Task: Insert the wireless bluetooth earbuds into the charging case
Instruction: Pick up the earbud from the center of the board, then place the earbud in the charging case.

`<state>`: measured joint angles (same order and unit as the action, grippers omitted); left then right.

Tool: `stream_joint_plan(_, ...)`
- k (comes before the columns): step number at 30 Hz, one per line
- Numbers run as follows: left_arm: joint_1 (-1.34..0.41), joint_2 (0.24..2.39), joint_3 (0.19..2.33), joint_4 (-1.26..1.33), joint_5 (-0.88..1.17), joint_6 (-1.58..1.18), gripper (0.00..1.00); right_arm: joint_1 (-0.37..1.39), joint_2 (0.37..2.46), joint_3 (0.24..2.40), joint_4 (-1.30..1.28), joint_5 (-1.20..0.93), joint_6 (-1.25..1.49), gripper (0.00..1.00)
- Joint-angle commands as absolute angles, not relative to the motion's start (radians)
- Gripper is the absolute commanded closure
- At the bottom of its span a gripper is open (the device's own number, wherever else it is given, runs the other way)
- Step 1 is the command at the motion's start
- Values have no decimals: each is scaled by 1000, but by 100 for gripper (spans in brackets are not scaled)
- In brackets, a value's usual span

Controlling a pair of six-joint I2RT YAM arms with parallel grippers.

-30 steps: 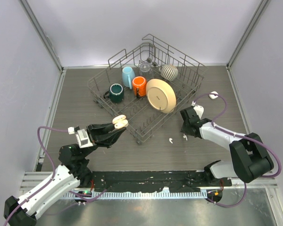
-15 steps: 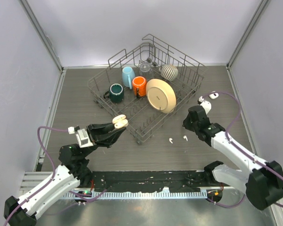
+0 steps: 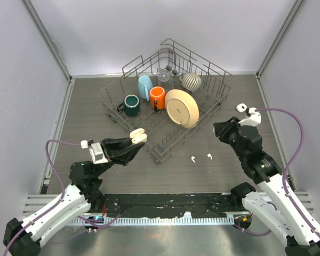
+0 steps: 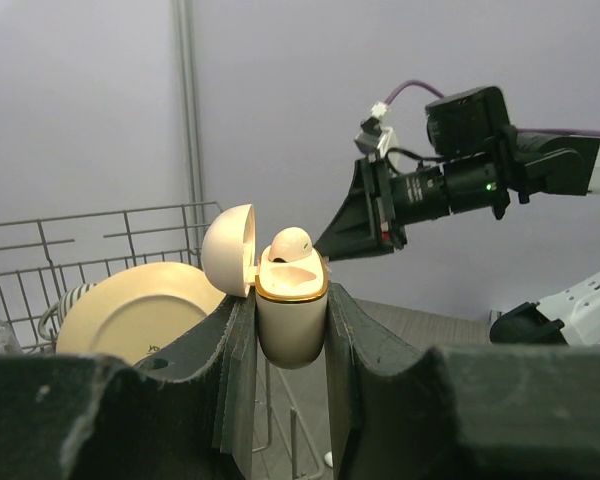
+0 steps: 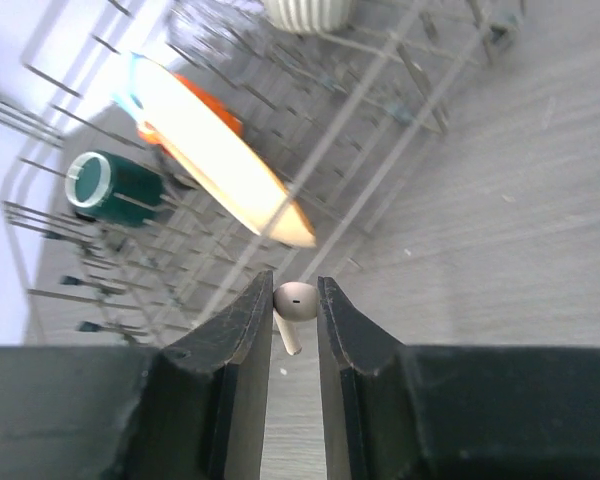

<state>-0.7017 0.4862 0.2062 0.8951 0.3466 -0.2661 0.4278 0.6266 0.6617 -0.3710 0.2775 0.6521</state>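
Moved: my right claw has lifted off the table beside the 2 loose earbuds and risen almost straight up. My left claw has barely shifted.
Meaning: I judge the pickup done, with insertion next.
Right claw: pinched almost shut on 1 earbud, stem pointing down.
Left claw: clamped on the charging case, which has its lid open and 1 bud already seated.
Loose earbuds: lower centre-right of the overhead view, just in front of the dish rack.
Pose: my right arm is raised with the claw aimed left, well apart from the case. My left arm holds the case upright at centre-left.
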Motion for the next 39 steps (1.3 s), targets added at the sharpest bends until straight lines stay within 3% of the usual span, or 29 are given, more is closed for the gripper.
stream_joint_plan(1, -701, 512, 215, 983, 333, -284, 100, 429, 584, 756, -273, 204, 630, 99)
stream_joint_plan(18, -701, 591, 221, 1060, 344, -316, 100, 434, 607, 922, -141, 63, 655, 99)
stream_joint_plan(27, -701, 584, 215, 1055, 339, -316, 100, 495, 667, 957, -186, 136, 623, 99)
stream_joint_plan(35, -701, 604, 222, 1060, 342, -311, 100, 904, 770, 969, -124, 570, 523, 99)
stream_joint_plan(39, -701, 601, 224, 1060, 342, -311, 100, 989, 807, 965, -10, 623, 486, 99)
